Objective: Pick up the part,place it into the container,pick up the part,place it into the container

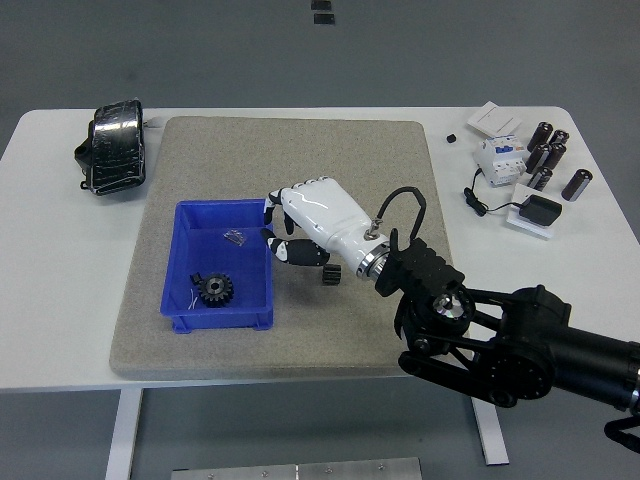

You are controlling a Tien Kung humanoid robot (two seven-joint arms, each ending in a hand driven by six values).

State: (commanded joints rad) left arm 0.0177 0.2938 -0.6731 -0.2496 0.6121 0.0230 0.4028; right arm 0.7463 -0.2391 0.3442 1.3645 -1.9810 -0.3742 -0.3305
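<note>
My right hand (281, 232), white with black fingertips, hovers at the right rim of the blue bin (222, 205) on the grey mat (300, 150). Its fingers are curled and I see nothing held in them. A small black part (331, 277) lies on the mat just below the hand's wrist, apart from the hand. Inside the bin a black gear (214, 290) rests near the front, and a small metal piece (235, 237) lies toward the back. The black right arm (500, 340) comes in from the lower right.
A black wrapped bundle (112, 148) sits at the table's back left. At the back right are a white breaker (497, 158), several dark cylinders (548, 150) and a black adapter (538, 212) with its cord.
</note>
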